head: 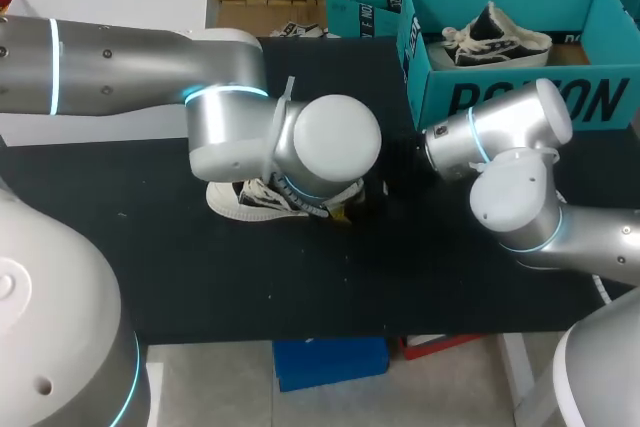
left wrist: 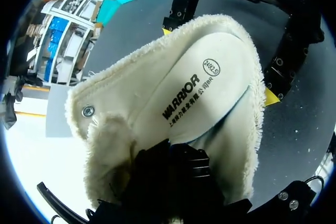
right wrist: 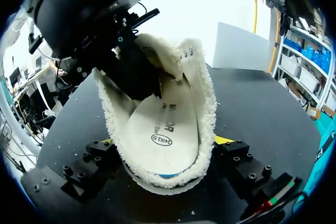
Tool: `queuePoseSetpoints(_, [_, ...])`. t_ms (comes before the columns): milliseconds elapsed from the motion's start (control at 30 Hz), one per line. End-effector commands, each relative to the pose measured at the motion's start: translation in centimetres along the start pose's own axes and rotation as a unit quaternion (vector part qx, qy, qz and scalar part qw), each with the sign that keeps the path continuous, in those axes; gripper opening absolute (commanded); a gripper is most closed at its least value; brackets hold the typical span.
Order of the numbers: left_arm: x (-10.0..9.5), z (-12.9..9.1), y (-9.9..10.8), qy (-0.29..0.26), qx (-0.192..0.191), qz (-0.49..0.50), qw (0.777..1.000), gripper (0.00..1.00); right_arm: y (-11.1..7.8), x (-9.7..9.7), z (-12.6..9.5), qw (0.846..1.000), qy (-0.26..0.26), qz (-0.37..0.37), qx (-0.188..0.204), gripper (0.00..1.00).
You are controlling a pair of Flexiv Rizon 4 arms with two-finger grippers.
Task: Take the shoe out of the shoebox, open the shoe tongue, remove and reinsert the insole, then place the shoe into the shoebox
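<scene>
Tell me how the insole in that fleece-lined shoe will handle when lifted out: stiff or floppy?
Probably floppy: the insole looks thin and flat. Likely light too. The fleece lining of the shoe crowds its edges, so it may cling and drag.

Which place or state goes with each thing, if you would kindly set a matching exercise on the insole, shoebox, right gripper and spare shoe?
Things: 1 insole; 2 shoebox; 3 right gripper; 4 spare shoe.
Places: A inside the shoebox; B clamped across the fleecy shoe; C lying flat inside the fleecy shoe; D teal, open, far right.
Pairs: 1-C, 2-D, 3-B, 4-A.
</scene>
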State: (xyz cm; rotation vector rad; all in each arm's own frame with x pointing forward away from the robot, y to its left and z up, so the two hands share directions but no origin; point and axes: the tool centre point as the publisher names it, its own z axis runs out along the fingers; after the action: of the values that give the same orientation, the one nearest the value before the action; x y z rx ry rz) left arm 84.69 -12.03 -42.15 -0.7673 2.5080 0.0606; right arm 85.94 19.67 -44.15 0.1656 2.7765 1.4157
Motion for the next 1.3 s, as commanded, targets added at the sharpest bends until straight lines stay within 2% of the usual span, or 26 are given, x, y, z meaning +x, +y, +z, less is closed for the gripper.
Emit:
queuePoseSetpoints(33, [-0.4,5.8,0.7,0.006,0.013,0.007,1.0,0.0,-0.3,0.1,-0.3,1.0,0.0,0.001,0.001,0.0])
queuePoseSetpoints(233, [-0.1,4.3,0.3,0.048,0.018,0.024,0.998,0.0,-0.3,0.1,-0.3,1.0,0.0,0.001,0.001,0.0])
queuePoseSetpoints(533, [-0.7,0.3,0.3,0.062,0.037,0.023,0.997,0.0,-0.3,0.1,-0.3,1.0,0.0,0.001,0.001,0.0])
queuePoseSetpoints(833, [-1.1,-2.7,0.0,0.087,0.048,0.028,0.995,0.0,-0.3,0.1,-0.3,1.0,0.0,0.001,0.001,0.0])
queuePoseSetpoints(1300, [-0.5,-4.1,-0.4,0.112,0.059,0.043,0.991,0.0,-0.3,0.1,-0.3,1.0,0.0,0.001,0.001,0.0])
